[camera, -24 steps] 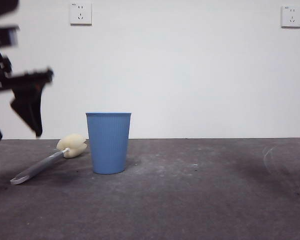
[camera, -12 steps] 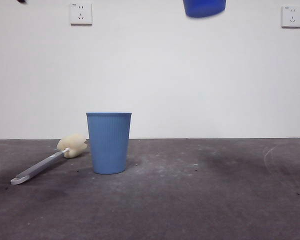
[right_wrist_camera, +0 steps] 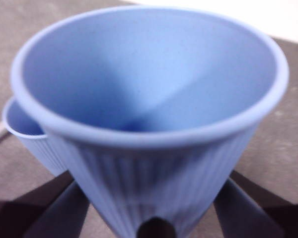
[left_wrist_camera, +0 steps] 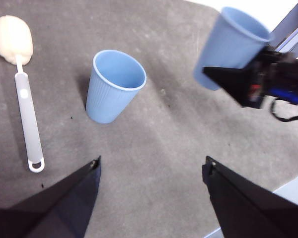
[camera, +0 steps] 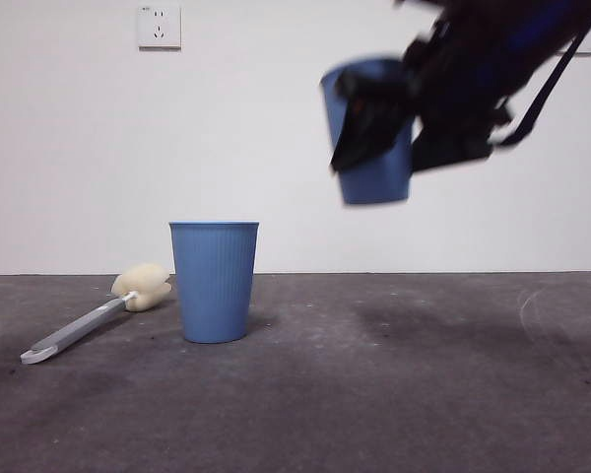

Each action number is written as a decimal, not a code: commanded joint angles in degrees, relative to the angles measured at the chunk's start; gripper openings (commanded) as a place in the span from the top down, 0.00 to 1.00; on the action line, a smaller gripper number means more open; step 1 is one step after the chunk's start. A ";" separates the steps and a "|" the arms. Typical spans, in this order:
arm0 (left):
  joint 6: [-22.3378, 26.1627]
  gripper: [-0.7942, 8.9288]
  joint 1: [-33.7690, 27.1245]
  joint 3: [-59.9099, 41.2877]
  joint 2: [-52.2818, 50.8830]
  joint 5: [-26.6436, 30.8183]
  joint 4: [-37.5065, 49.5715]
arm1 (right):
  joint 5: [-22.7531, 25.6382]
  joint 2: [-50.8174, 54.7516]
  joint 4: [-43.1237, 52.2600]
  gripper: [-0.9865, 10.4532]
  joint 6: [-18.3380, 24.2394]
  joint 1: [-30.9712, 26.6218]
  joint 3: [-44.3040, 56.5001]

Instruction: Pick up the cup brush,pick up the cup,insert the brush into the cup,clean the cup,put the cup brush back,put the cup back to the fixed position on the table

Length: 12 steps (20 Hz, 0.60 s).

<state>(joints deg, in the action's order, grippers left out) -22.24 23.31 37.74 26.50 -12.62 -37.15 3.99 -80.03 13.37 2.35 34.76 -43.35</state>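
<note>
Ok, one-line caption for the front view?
Right gripper holds a blue cup aloft; second cup and cup brush rest on table.

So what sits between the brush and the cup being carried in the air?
A second blue cup stands upright on the table, between the cup brush and the held cup in the right end effector; the left wrist view shows it best.

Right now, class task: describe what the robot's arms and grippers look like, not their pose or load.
The right gripper is black and blocky, with wedge-shaped jaws; the arm behind it shows dark blue parts and a thin black cable looping off it. The left gripper shows two flat black triangular jaws tapering to points, each with a small pale spot at its tip.
</note>
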 commanded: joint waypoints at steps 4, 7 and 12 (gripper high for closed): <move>3.45 0.56 -0.09 -0.02 -0.09 0.22 -1.07 | -0.02 -13.22 10.82 0.93 -0.42 -1.14 0.55; 3.50 0.56 -0.11 -0.02 -0.09 0.26 -1.44 | -0.17 -17.16 12.44 0.93 -0.20 -2.23 0.57; 3.91 0.56 -0.11 -0.02 0.02 0.66 -1.44 | -0.50 -20.55 14.25 0.93 0.48 -3.87 0.57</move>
<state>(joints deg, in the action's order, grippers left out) -19.35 23.29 37.74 26.50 -12.16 -38.81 3.51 -100.01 27.07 2.59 30.87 -43.35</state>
